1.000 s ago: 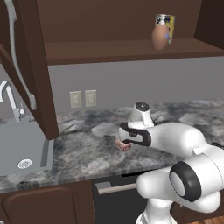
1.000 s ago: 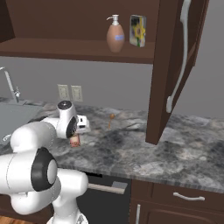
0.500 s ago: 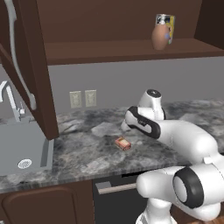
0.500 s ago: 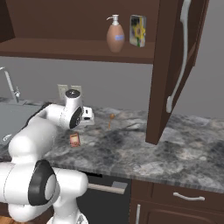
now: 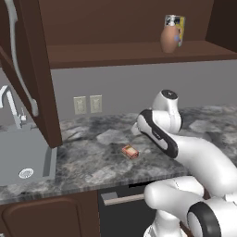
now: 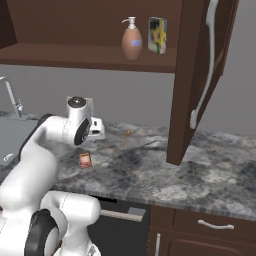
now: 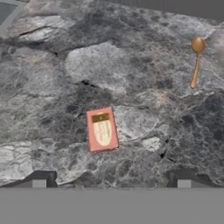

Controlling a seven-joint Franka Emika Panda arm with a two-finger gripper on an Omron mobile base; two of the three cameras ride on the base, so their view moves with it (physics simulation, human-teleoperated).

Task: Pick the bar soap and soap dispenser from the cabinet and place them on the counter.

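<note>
While the small orange-pink rectangular bar soap lies flat on the grey and black marbled stone counter, paler top face up, the two-finger gripper hangs above it with its jaws spread wide and nothing between them. In the hand view the two dark finger tips stand far apart at the bottom, one to each side of the soap and clear of it. A little way off on the same stone lies a slim brown wooden spoon, well apart from the soap.

From the left base view the bar soap rests in the open middle of the counter, between the grey sink and the white arm, whose bent wrist rises above and just behind it. The right base view shows the same soap near the front of the counter, just below the arm's round wrist joint, with the spoon farther back toward the wall.

Up on the brown shelf of the dark brown wooden wall cabinet, whose panelled door with its long silver bar handle stands swung open, the brown pear-shaped soap dispenser with a white pump top stands upright. Just beside it, a flat yellow-and-blue box stands on edge. In the left base view the dispenser partly covers that box behind it.
</note>
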